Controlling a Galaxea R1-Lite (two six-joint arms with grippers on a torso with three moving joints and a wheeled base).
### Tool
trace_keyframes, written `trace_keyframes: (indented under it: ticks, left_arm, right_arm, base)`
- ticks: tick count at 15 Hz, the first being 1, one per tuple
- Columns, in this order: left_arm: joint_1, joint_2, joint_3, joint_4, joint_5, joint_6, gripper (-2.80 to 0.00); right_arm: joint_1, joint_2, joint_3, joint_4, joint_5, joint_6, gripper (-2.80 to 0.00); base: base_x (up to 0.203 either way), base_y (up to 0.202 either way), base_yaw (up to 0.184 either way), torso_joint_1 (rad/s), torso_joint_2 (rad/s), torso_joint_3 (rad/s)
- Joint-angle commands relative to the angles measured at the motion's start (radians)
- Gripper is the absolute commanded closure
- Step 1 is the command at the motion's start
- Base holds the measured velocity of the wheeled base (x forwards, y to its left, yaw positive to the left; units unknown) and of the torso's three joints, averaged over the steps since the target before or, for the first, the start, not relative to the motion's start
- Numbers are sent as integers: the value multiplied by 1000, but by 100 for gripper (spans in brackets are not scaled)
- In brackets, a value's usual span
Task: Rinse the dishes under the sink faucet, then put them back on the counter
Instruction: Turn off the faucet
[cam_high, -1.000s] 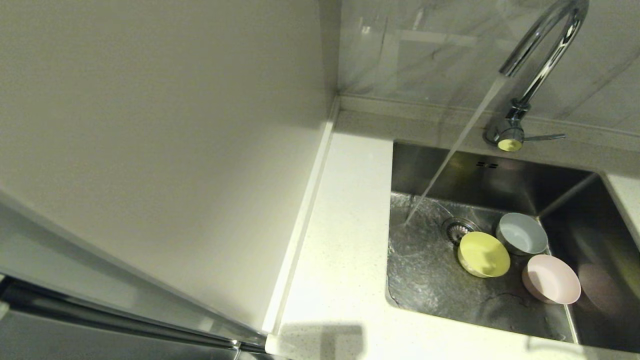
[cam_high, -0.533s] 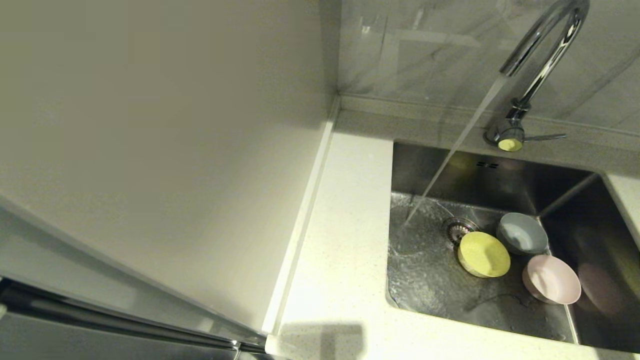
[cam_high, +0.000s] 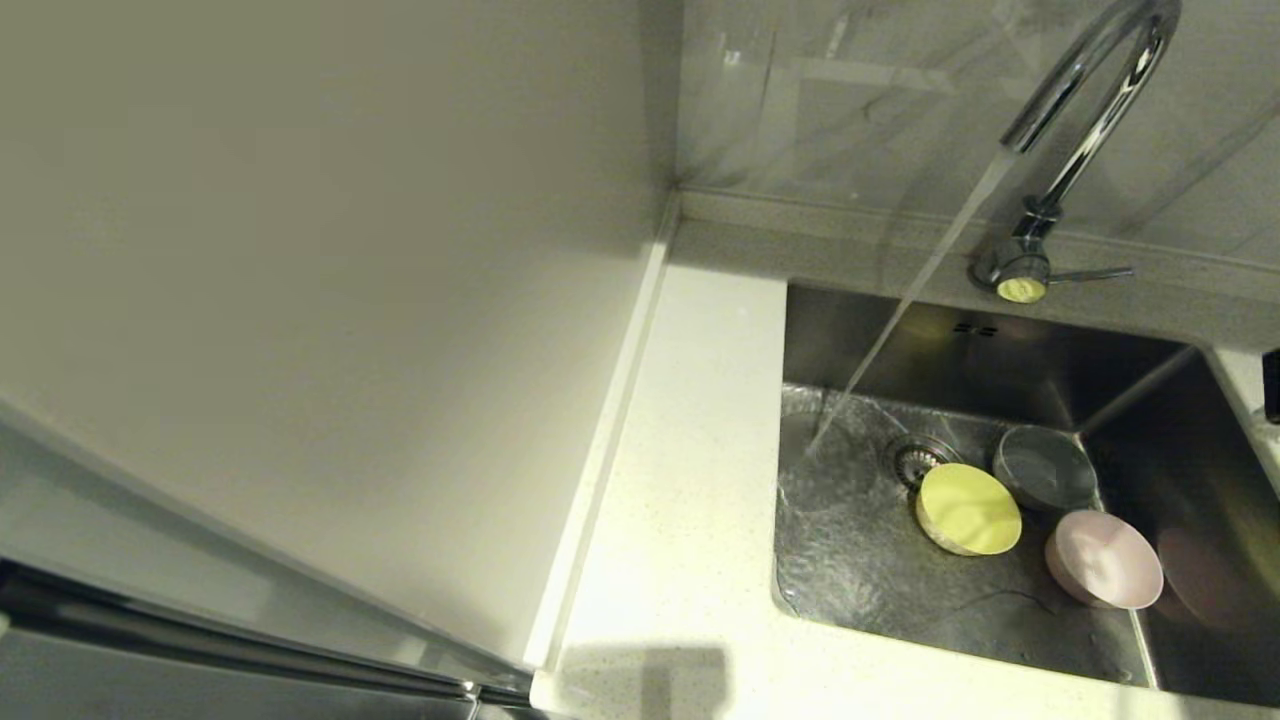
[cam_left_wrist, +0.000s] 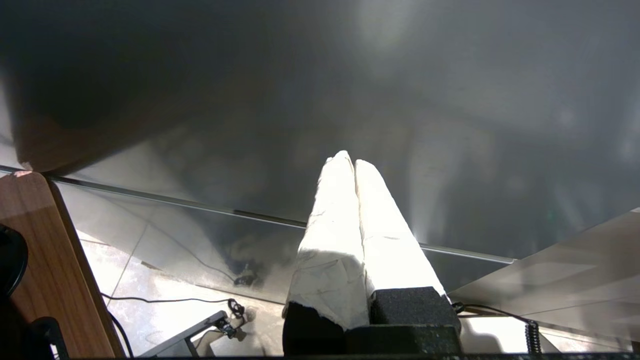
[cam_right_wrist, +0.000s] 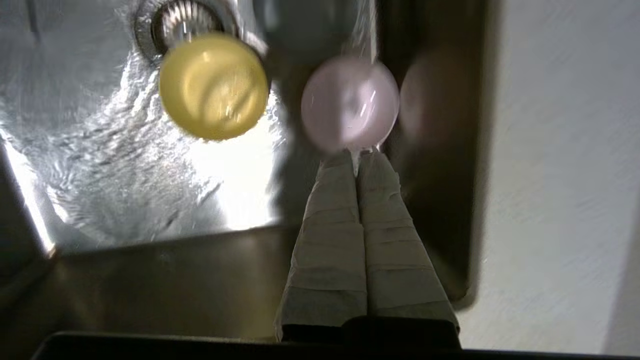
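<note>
Three bowls sit in the sink (cam_high: 880, 570) to the right of the drain (cam_high: 912, 458): the yellow-green bowl (cam_high: 968, 508), the grey-blue bowl (cam_high: 1044, 468) behind it and the pink bowl (cam_high: 1103, 558) by the right wall. Water runs from the faucet (cam_high: 1085, 110) onto the basin floor left of the drain, touching no bowl. My right gripper (cam_right_wrist: 357, 155) hangs shut and empty above the sink's near right side, its tips pointing at the pink bowl (cam_right_wrist: 350, 102), with the yellow-green bowl (cam_right_wrist: 214, 86) beside it. My left gripper (cam_left_wrist: 349, 161) is parked shut, low before a steel panel.
The white speckled counter (cam_high: 690, 480) runs along the sink's left side and front. A plain wall panel (cam_high: 320, 300) rises at the left behind a raised edge strip (cam_high: 600, 460). A dark piece of my right arm (cam_high: 1272, 385) shows at the head view's right edge.
A dark part of the right arm has come in at the head view's right edge, and a shadow now lies over the grey-blue bowl. The bowls have not moved.
</note>
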Motion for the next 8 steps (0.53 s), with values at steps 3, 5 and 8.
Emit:
trace_keyframes:
  ticks: [3, 5, 8]
  left_arm:
    - [0, 0, 3, 0, 0, 0, 0]
    - [0, 0, 3, 0, 0, 0, 0]
    - [0, 0, 3, 0, 0, 0, 0]
  right_arm:
    - [-118, 223, -159, 168, 315, 53, 0]
    - [-125, 274, -215, 175, 419, 139, 0]
    - [-126, 325, -327, 175, 520, 189, 0]
  base:
    - [0, 0, 0, 0, 0, 0]
    - [0, 0, 0, 0, 0, 0]
    - [0, 0, 0, 0, 0, 0]
